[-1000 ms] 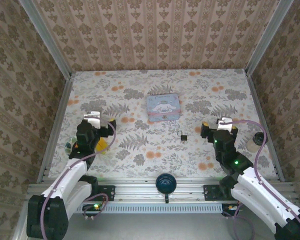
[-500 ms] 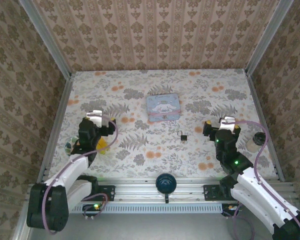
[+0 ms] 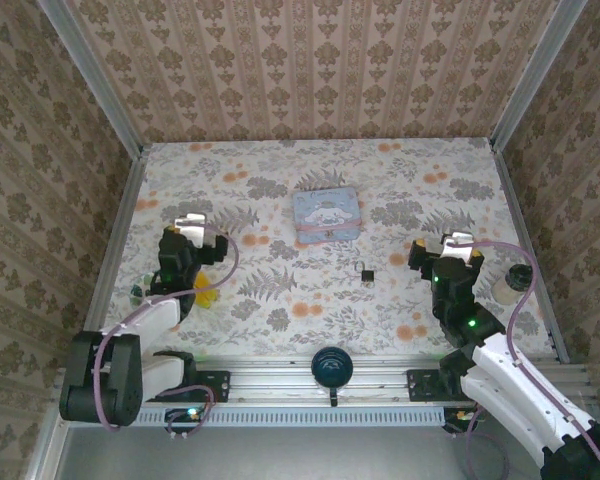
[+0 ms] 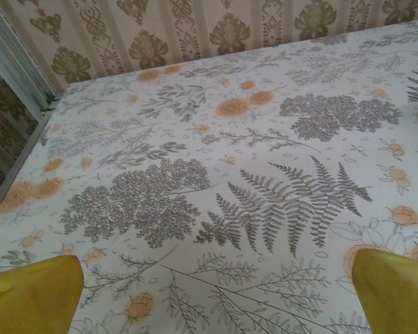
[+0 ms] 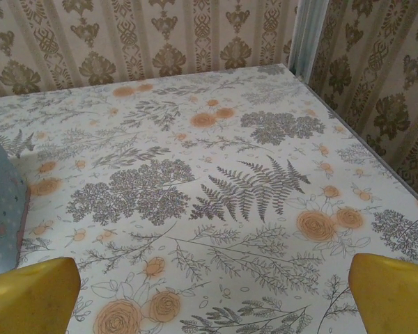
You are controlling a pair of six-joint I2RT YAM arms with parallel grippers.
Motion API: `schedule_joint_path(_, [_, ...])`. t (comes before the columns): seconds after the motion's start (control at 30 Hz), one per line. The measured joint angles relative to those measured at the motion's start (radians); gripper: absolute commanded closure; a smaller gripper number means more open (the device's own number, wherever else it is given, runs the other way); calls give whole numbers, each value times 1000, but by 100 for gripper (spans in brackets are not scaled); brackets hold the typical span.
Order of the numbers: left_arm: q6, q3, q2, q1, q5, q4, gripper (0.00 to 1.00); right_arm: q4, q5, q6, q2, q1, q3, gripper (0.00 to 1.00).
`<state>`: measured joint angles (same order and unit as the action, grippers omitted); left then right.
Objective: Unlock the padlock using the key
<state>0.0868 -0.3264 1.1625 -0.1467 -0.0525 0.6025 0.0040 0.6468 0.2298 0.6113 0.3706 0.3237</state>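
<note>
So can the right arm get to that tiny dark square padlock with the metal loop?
Probably yes: the tiny dark padlock lies just left of the open right gripper, with only bare floral tablecloth between them.

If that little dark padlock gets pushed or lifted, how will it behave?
The padlock is squarish and tiny, so it probably slides rather than rolls on the flat floral table. Its thin shackle loop offers little to pinch, so it may slip or twist when grasped.
</note>
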Motion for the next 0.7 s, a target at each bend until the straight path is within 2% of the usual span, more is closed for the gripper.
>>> schedule_joint_path(0.3, [12, 47, 120, 80, 80, 175, 0, 28, -23, -14, 26, -18, 0, 0])
schedule_joint_path(0.7, [75, 29, 245, 86, 248, 248, 0, 129, -77, -46, 67, -78, -23, 0])
